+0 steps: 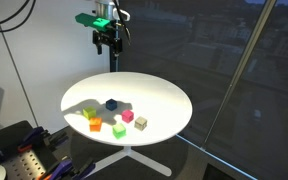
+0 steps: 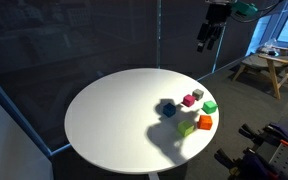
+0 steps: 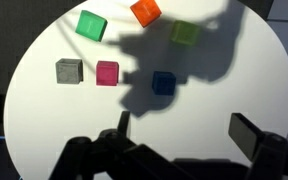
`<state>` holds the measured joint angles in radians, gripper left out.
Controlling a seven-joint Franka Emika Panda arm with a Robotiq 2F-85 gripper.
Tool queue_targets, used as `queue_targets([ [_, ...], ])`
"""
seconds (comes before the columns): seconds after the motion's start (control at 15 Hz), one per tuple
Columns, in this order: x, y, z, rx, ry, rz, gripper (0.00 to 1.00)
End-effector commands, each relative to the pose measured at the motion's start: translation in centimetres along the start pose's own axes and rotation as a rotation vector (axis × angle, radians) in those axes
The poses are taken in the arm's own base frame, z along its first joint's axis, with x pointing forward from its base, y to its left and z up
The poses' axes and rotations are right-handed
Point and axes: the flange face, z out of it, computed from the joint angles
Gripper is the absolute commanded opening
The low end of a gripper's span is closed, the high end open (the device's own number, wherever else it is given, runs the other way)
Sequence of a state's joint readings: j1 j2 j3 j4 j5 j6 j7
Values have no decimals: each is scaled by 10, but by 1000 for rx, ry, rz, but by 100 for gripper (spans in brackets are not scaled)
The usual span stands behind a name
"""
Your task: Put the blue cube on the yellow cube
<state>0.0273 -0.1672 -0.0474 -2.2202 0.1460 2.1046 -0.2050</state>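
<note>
A round white table (image 1: 164, 100) stood on a pale floor stand in front of a dark glass wall (image 2: 74, 40), and both exterior views showed its top (image 2: 104, 125) bare on one side. A wooden armchair (image 2: 268, 66) stood off in a corner in an exterior view.

The gripper (image 1: 106, 42) hung high above the table, well clear of everything on it, and it appeared at the top edge of an exterior view (image 2: 207, 40) too. In the wrist view its two fingers (image 3: 246, 132) stood wide apart with nothing between them, and its shadow lay across the table's middle.

Six cubes sat loosely in two rows, each apart from the others. The blue cube (image 3: 163, 82) stood on the tabletop at the end of one row, inside the shadow, below and ahead of the open fingers; it showed in both exterior views (image 1: 111, 103) (image 2: 168, 108). Beside it in that row came a pink cube (image 3: 107, 73) and then a grey cube (image 3: 69, 71). The yellow cube (image 3: 185, 32) sat near the blue one at the end of the other row, also shaded, and not touching it (image 2: 187, 127). An orange cube (image 3: 145, 11) and a green cube (image 3: 91, 24) completed that row.
</note>
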Motion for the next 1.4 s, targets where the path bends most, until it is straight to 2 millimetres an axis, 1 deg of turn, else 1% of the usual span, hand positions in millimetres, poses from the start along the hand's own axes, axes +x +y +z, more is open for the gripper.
queue_targets([
  [0.0,22,-9,13,-28,8,-9,100],
  [0.2,30,-15,24,-40,12,-26,100],
  [0.4,32,-17,27,-44,9,-38,100],
  [0.47,24,-15,33,-26,-1,-42,100],
  [1.07,26,-16,31,-30,6,-44,100],
  [1.33,29,-25,35,-59,0,-55,100],
])
